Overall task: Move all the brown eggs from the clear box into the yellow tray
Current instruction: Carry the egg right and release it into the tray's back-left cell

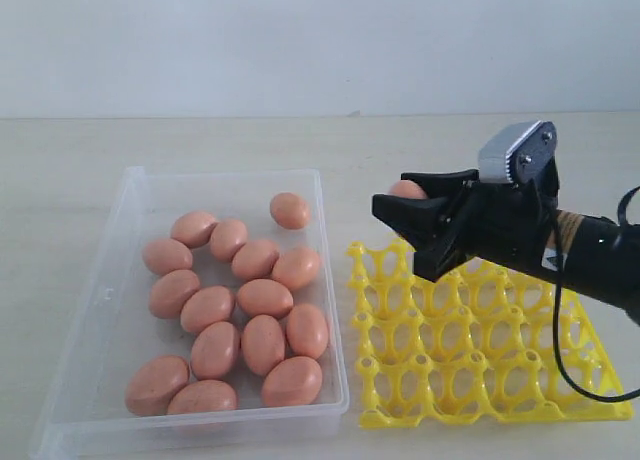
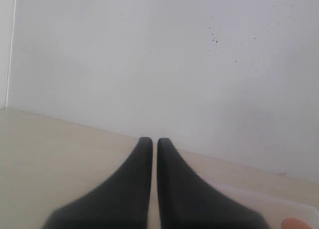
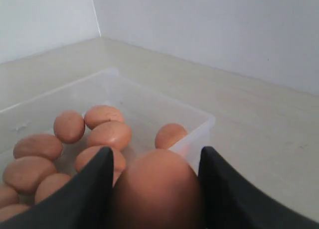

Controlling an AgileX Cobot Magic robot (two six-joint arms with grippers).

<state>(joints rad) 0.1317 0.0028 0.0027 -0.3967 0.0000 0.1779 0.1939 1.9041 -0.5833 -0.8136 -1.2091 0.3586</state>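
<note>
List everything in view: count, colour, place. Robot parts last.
table: one, pale beige, under everything
clear box: one, transparent, left on the table
yellow tray: one, yellow, right of the box, cups empty
boxed eggs: fifteen, pinkish-brown, loose in the clear box
held egg: one, pinkish-brown, in the right jaws above the tray's far-left corner
cable: one, black, looping over the tray's right side
right gripper: one, black, jaws shut on the held egg
left gripper: one, black, jaws together, empty, only in its wrist view
</note>
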